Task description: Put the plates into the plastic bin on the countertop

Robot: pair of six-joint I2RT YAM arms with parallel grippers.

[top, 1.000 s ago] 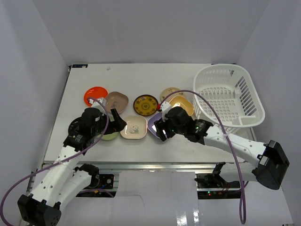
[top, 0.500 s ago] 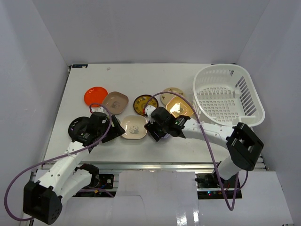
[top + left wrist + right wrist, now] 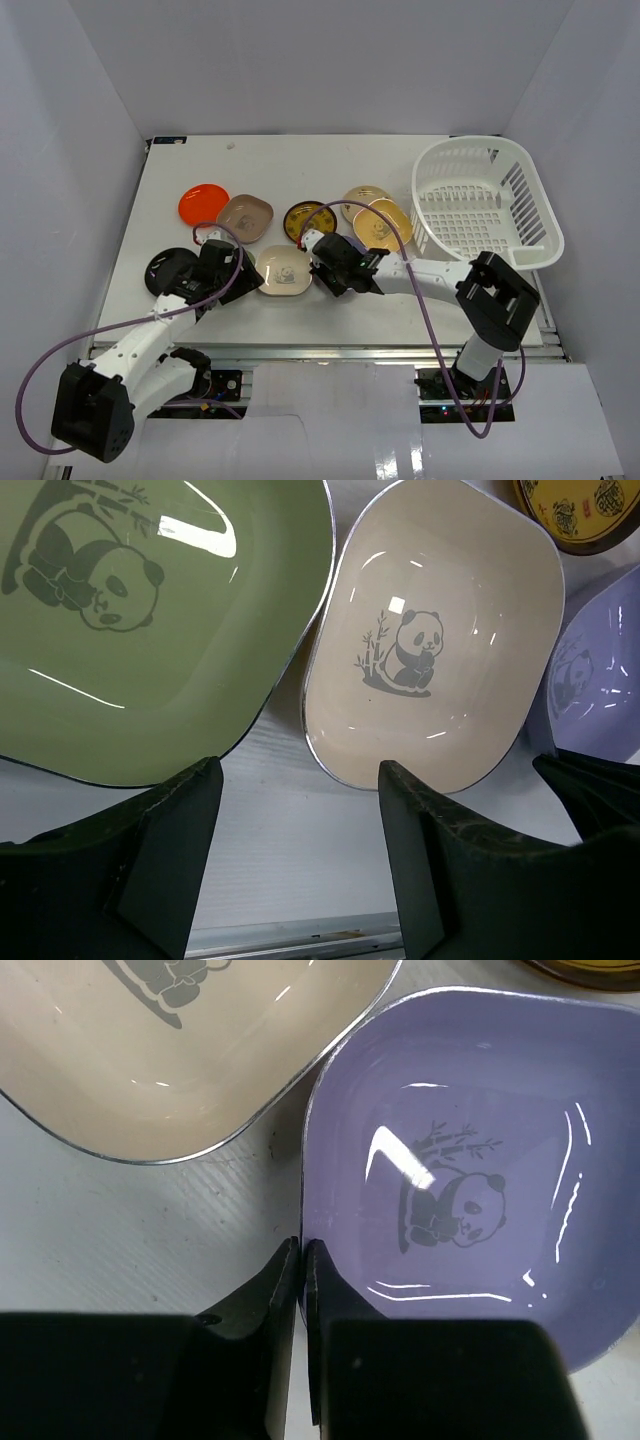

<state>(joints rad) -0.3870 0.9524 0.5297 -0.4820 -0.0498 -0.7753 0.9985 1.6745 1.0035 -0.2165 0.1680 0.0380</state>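
Note:
My right gripper (image 3: 302,1250) is shut on the near-left rim of a purple panda plate (image 3: 470,1180), one finger inside the rim and one outside. From above, the right gripper (image 3: 328,272) covers most of that plate. My left gripper (image 3: 300,785) is open low over bare countertop (image 3: 280,160), its fingers beside the edges of a green panda plate (image 3: 150,630) and a beige panda plate (image 3: 430,650). The left gripper (image 3: 228,272) holds nothing. The white plastic bin (image 3: 485,205) stands at the far right with no plate visible in it.
More plates lie across the table: red (image 3: 203,203), tan (image 3: 246,215), dark with a yellow pattern (image 3: 308,220), two gold ones (image 3: 375,212) beside the bin, and black (image 3: 165,268) at the left. The metal front rail (image 3: 300,940) runs just behind my left fingers.
The right gripper slid left and closed on the purple plate's rim. The left gripper moved down to the gap between the green and beige plates, its jaws narrowing somewhat.

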